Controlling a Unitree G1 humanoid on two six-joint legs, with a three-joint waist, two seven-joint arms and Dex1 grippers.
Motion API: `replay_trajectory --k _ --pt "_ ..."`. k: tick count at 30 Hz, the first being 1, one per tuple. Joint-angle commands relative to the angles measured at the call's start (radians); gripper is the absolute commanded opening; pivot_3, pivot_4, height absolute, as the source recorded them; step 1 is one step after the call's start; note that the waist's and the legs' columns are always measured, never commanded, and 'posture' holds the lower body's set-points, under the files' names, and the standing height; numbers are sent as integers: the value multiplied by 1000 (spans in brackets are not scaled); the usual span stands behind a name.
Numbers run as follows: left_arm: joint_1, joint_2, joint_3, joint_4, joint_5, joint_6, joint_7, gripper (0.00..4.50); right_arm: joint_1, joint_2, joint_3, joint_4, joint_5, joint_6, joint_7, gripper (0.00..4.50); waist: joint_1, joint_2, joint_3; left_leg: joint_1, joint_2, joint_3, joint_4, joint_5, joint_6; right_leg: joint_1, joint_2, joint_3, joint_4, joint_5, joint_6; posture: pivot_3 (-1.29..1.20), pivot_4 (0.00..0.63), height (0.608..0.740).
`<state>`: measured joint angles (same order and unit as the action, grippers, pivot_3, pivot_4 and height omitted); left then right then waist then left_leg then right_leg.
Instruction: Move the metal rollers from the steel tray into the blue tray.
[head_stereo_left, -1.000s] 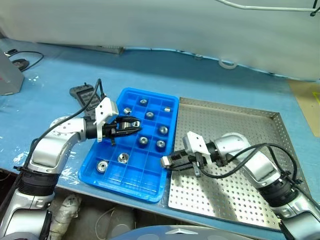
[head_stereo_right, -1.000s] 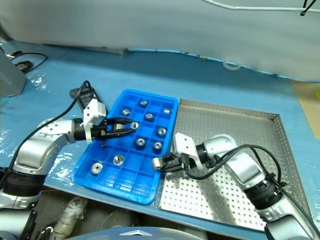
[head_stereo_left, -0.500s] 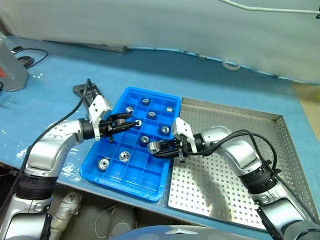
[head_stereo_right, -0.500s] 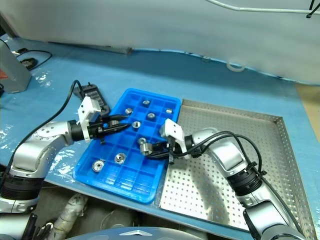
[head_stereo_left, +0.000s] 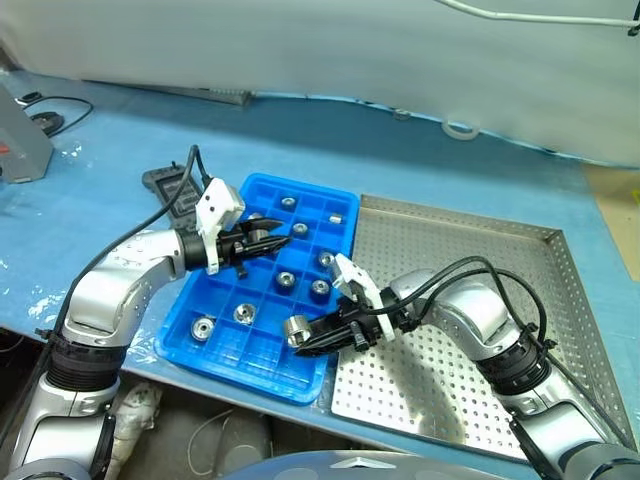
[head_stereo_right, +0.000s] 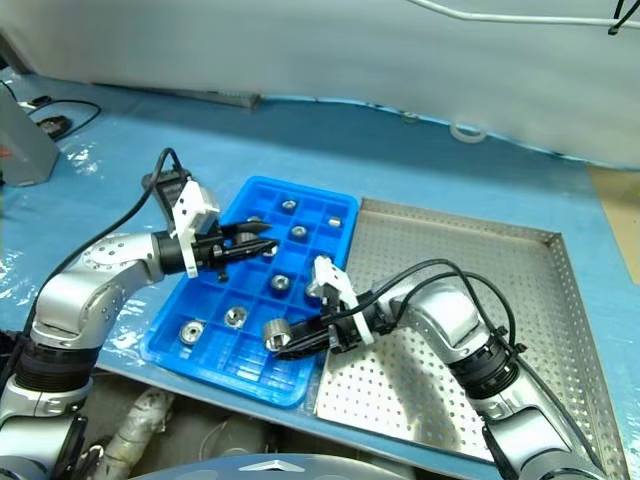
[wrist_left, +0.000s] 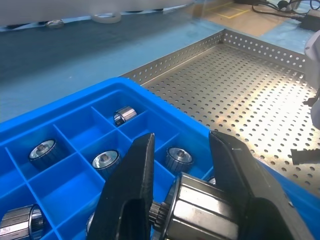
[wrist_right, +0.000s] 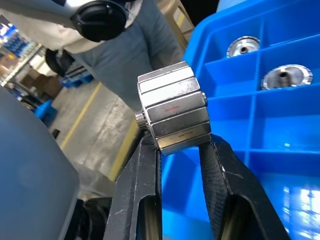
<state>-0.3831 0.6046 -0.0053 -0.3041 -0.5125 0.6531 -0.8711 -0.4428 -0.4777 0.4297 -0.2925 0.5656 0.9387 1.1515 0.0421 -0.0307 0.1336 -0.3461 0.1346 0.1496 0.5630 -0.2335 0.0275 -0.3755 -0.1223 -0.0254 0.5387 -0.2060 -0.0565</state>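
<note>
Your right gripper (head_stereo_left: 297, 333) is clamped on a metal roller (head_stereo_right: 272, 332), carrying it above the near rows of the blue tray (head_stereo_left: 200, 288), its axis roughly level. The free compartments lie directly beneath it. Your left gripper (head_stereo_left: 268, 238) pinches another roller (wrist_left: 205, 213) over the blue tray's far rows. Both rollers look faceted, silver-grey and shiny. The steel tray (head_stereo_left: 470, 395) sits touching the blue tray's right edge.

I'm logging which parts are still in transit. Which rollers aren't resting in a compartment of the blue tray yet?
Two: the roller pinched by the right gripper over the blue tray's near edge, and the roller held in the left gripper. The others sit in compartments.
</note>
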Motion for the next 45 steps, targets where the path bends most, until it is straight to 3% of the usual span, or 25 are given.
replay_trajectory --k 1,5,16,17,21,30,37,42,45 --pt "3 12 22 -53 -28 9 4 1370 0 33 -25 -42 35 23 -55 694 2 0 0 1 0 0 0 0 -1 1 0 0 0 0 0 34 150 740" --pt "3 13 16 -41 -26 5 3 1370 -7 95 8 -7 4 28 -134 694 1 0 0 2 0 0 -1 -1 -5 1 0 0 0 0 0 27 150 740" --pt "-5 -2 -7 72 9 -92 -45 1370 67 55 22 8 22 15 -124 694 0 0 0 4 1 0 -1 -1 -6 3 1 0 -1 0 1 8 150 740" --pt "-5 -5 -10 79 12 -100 -49 1370 68 58 22 7 21 11 -123 1430 0 0 0 5 1 0 -1 -1 -6 4 1 0 -1 0 1 7 150 740" --pt "-12 -16 -20 126 31 -143 -67 1370 50 63 17 12 31 60 -137 2626 -1 0 0 4 1 0 -2 -1 -7 3 1 0 -1 0 1 -1 150 740" --pt "-31 -61 -35 271 76 -285 -129 1370 -10 -24 -28 41 -38 -65 -108 2626 0 -1 -1 4 1 0 -2 -1 -7 3 2 0 -1 0 1 -29 150 740" --pt "-46 -75 -23 348 94 -360 -160 1370 -78 -14 -275 41 50 -73 -170 2626 -1 -2 -1 3 1 0 -2 -1 -6 1 2 0 0 0 1 -37 150 740" --pt "-51 -46 -25 326 78 -345 -216 1370 -62 -26 -344 17 50 -89 -211 2626 -2 -2 -1 2 2 1 -2 1 -3 0 2 0 0 0 0 -48 150 740" --pt "-17 23 -9 292 57 -323 -289 1370 -42 -24 -337 24 7 -135 -243 2626 -4 -2 -1 2 2 1 -2 1 -3 0 2 0 0 0 0 -54 150 740"
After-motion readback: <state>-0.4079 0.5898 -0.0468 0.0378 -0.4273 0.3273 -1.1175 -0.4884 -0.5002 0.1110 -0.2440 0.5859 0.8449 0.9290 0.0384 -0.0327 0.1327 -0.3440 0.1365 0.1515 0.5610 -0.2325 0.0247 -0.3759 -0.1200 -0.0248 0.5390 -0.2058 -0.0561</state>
